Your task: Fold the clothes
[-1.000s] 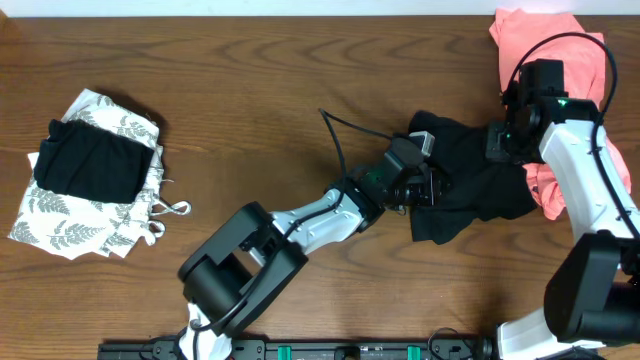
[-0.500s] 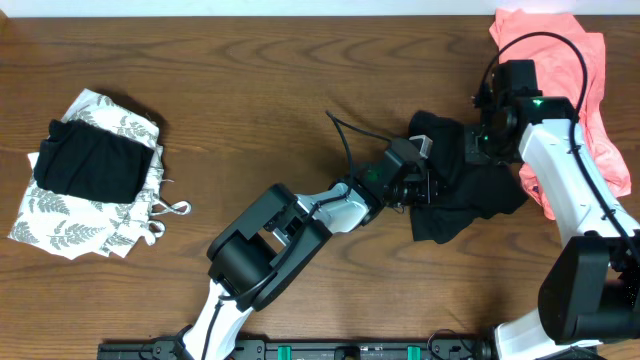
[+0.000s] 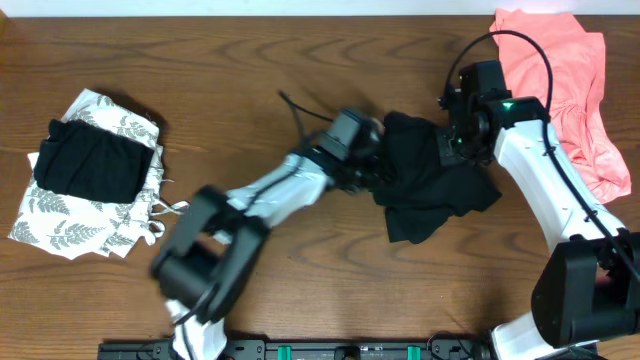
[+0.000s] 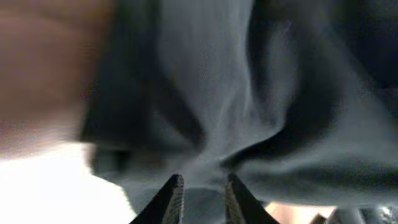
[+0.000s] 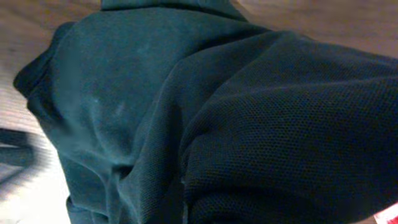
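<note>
Black shirt (image 3: 432, 188) (lettering illegible) — right gripper (image 3: 452, 152) pinching.

Your dark wooden surface (image 3: 250, 60) carries three lots of clothing: a white leaf-print garment (image 3: 60, 225) at the left with a folded black garment (image 3: 90, 165) on it, a crumpled black shirt (image 3: 430, 190) right of centre, and a salmon-pink garment (image 3: 585, 70) in the far right corner.

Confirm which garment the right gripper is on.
The crumpled black shirt right of centre, in the right gripper; the salmon-pink garment and the folded pile lie apart.
</note>
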Robot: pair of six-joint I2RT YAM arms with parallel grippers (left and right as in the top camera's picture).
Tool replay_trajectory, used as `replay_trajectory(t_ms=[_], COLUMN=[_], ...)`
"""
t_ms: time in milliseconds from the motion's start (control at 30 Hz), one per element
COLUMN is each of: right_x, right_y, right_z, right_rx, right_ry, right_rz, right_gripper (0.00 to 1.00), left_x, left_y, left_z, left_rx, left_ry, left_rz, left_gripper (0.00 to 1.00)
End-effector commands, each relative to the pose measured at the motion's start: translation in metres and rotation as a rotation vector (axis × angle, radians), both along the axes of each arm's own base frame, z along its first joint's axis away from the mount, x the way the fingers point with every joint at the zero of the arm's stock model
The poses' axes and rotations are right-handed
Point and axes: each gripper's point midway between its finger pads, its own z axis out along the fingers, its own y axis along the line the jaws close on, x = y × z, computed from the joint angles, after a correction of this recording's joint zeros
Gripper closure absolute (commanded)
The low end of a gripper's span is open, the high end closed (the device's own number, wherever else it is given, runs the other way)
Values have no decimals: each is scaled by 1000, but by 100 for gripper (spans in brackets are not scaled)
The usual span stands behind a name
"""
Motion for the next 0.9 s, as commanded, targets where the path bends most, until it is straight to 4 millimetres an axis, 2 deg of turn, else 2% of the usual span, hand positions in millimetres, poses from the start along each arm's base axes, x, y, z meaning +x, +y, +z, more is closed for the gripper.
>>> replay_trajectory(t_ms=[0,100,200,333,467,633,767,867], right_x=[2,6,4,0,-8,-15,-23,-25], right_y=[18,28,41,51,77,100,122,129], right_z=[2,4,5,4,5,9,11,9], right_rx=[20,22,14,-101,-129,-267,-331,-367], right_ry=[-20,-44,-56,-76,-94,-146,-182,-194], right_rz=[70,101,167,227,325,463,584,599], right_gripper=[99,98,98,98,99,98,97,98], left_x=[27,29,28,30,36,44,44,41], left_y=[37,60,81,100,122,160,203,221], left_z=[37,48,44,38,43,70,97,119], left_rx=[85,133,207,261,270,280,342,342], left_ry=[-184,-204,-188,-161,-154,-202,-251,-298], left_rz=[21,37,73,111,158,213,313,348], left_gripper=[76,76,76,76,76,76,75,75])
